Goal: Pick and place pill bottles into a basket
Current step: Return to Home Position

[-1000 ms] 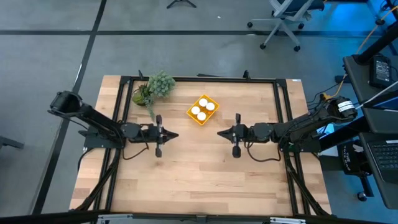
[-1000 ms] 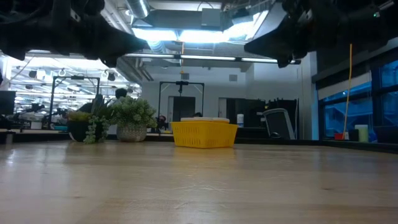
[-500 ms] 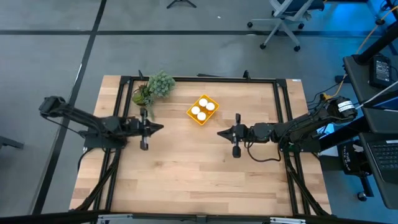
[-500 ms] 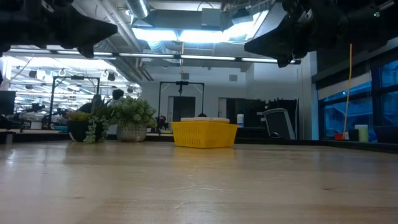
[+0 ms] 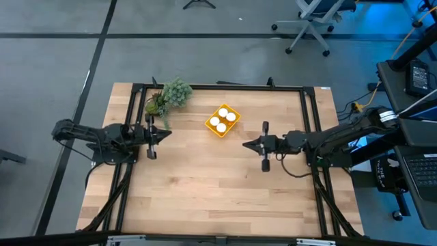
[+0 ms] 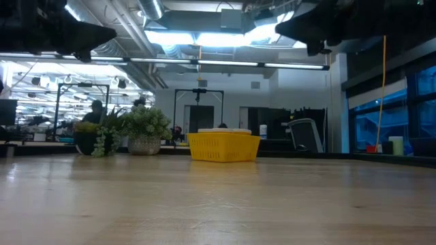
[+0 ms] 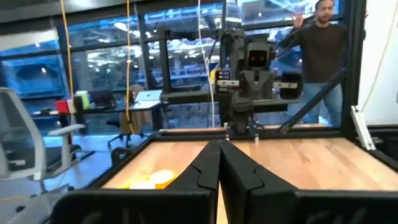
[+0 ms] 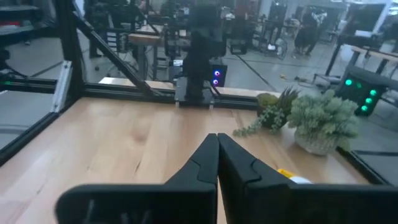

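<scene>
Left gripper point(image 5: 166, 134): mine, fingers pressed together, empty, by the table's left side.
Right gripper point(image 5: 246, 144): mine, likewise closed, empty.
Basket point(image 5: 212, 130): between my two grippers, farther back, apart from both.
Pill bottles point(image 5: 217, 123): inside basket, white caps up.

Both arms are mostly matte black. The left arm point(image 5: 102, 134), by the tabletop's left edge, is slim jointed segments, with a short crossbar point(image 5: 149, 140) behind the left gripper point(image 5: 168, 134). Two small blue lights point(image 8: 216, 76) glow on a box behind the arm. The right arm point(image 5: 328, 140), at the right edge, carries a thin black cable point(image 5: 293, 173) in a loop. Up close, the left gripper's fingers point(image 7: 202, 174) are black angular wedges, and the right gripper point(image 8: 217, 138) looks the same.
</scene>
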